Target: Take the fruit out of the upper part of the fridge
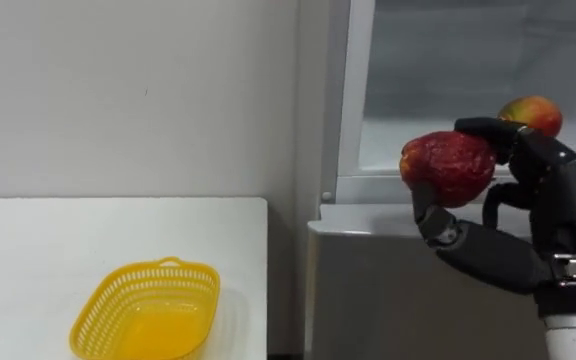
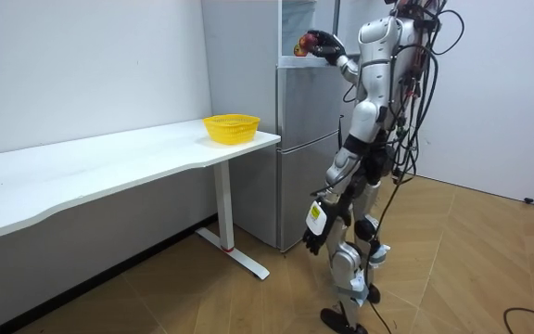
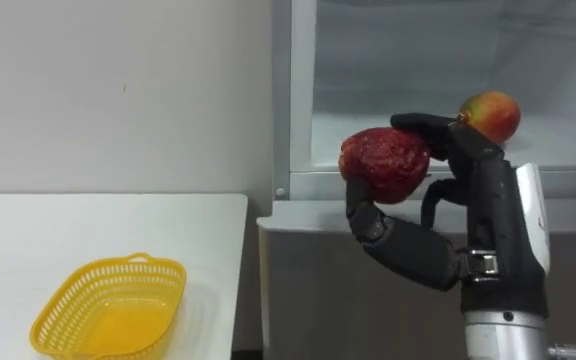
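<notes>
A dark red, rough-skinned fruit is held in the air at the front edge of the open upper fridge compartment. My right hand is shut on it, fingers over the top and thumb below. Behind the hand, a second fruit, red and yellow, lies inside the compartment. In the room view I stand facing the fridge with the right hand raised to the fruit. My left hand hangs by my thigh.
A yellow plastic basket stands near the end of a white table left of the fridge. The closed lower fridge door is below my hand. A narrow gap separates table and fridge.
</notes>
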Controlling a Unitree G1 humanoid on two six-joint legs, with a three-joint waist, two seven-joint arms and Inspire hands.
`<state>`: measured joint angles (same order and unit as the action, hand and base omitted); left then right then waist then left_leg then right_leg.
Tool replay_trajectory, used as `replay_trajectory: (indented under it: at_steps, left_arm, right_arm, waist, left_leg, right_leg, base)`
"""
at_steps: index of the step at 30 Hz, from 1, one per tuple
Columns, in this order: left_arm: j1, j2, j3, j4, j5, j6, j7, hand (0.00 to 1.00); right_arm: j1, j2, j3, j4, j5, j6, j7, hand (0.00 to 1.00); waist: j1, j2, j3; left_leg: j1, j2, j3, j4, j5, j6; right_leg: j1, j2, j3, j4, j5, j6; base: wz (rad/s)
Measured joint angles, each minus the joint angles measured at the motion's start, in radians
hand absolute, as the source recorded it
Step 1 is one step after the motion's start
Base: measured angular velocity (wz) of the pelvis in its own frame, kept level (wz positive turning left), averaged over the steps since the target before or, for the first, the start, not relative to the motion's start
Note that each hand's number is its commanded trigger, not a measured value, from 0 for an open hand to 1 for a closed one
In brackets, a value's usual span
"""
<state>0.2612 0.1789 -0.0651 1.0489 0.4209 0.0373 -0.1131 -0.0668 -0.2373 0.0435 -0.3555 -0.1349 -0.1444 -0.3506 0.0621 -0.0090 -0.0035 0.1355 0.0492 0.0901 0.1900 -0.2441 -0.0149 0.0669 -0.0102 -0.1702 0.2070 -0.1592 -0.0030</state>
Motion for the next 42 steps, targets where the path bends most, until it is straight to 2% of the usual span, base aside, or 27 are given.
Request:
replay_trajectory:
  at_steps: [4, 9, 14, 17, 24, 27, 33, 37, 42]
  left_arm:
    - [-0.018, -0.001, -0.037, 0.016, 0.003, -0.003, 0.0, 0.0]
    - [-0.038, -0.002, -0.037, 0.033, 0.003, -0.014, -0.004, 0.0]
    - [-0.043, -0.002, -0.041, 0.038, 0.002, -0.015, -0.005, 0.0]
    - [-0.051, -0.001, -0.076, 0.055, 0.002, -0.015, -0.014, 0.0]
    - [-0.066, 0.001, -0.077, 0.072, 0.003, -0.016, -0.054, 0.0]
    - [-0.068, 0.001, -0.075, 0.073, 0.003, -0.016, -0.074, 0.0]
    - [-0.08, 0.002, -0.075, 0.071, 0.002, -0.016, -0.075, 0.0]
    - [-0.078, 0.002, -0.075, 0.071, 0.003, -0.015, -0.075, 0.0]
    - [-0.094, 0.003, -0.073, 0.071, 0.003, -0.014, -0.075, 0.0]
  right_arm:
    - [0.004, 0.011, 0.07, -0.062, -0.046, -0.038, -0.018, 1.0]
    - [0.004, 0.011, 0.12, -0.114, -0.132, -0.085, -0.022, 1.0]
    - [0.004, 0.016, 0.193, -0.129, -0.195, -0.086, -0.013, 1.0]
    - [0.004, 0.017, 0.241, -0.129, -0.22, -0.085, 0.028, 1.0]
    - [0.004, 0.016, 0.251, -0.128, -0.27, -0.085, 0.094, 1.0]
    - [0.004, 0.017, 0.251, -0.128, -0.309, -0.085, 0.111, 1.0]
    - [0.0, 0.011, 0.252, -0.115, -0.321, -0.083, 0.115, 1.0]
    - [-0.063, 0.0, 0.26, -0.061, -0.35, -0.071, 0.116, 1.0]
    - [-0.14, -0.001, 0.277, 0.03, -0.384, -0.067, 0.114, 1.0]
  waist:
    - [0.003, 0.002, 0.0011]
    - [0.024, 0.005, -0.0004]
    - [0.031, 0.003, -0.0012]
    - [0.045, -0.001, 0.0003]
    - [0.077, -0.021, 0.0028]
    - [0.085, -0.031, -0.0012]
    - [0.111, -0.044, 0.0038]
    - [0.117, -0.05, 0.0077]
    - [0.141, -0.055, 0.0102]
  left_leg:
    - [-0.003, 0.0, 0.002, -0.007, 0.0, 0.0]
    - [-0.003, 0.001, 0.004, -0.015, 0.0, 0.0]
    - [-0.002, 0.001, 0.003, -0.018, 0.0, 0.0]
    - [-0.002, 0.001, 0.003, -0.018, 0.001, 0.001]
    - [-0.011, 0.0, -0.007, -0.022, 0.001, 0.001]
    - [-0.019, -0.001, -0.017, -0.02, 0.001, 0.001]
    - [-0.025, -0.001, -0.04, -0.012, 0.001, 0.001]
    - [-0.038, -0.003, -0.054, -0.003, 0.001, 0.001]
    - [-0.04, -0.003, -0.056, -0.004, 0.001, 0.001]
  right_leg:
    - [-0.005, 0.001, 0.002, -0.001, 0.0, 0.0]
    - [-0.011, 0.002, 0.005, -0.002, 0.0, 0.0]
    - [-0.011, 0.003, 0.006, -0.003, 0.0, 0.0]
    - [-0.011, 0.002, 0.006, -0.003, 0.0, 0.0]
    - [-0.014, 0.001, -0.003, -0.004, -0.001, 0.001]
    - [-0.015, -0.001, -0.015, -0.005, -0.001, 0.001]
    - [-0.013, -0.003, -0.034, -0.005, -0.001, 0.002]
    - [-0.014, -0.006, -0.052, -0.005, -0.001, 0.002]
    - [-0.014, -0.007, -0.057, -0.004, -0.002, 0.003]
  base:
    - [-0.01]
    - [-0.02]
    - [0.0]
    - [0.0]
    - [0.04]
    - [0.11]
    - [0.09]
    - [0.1]
    - [0.02]
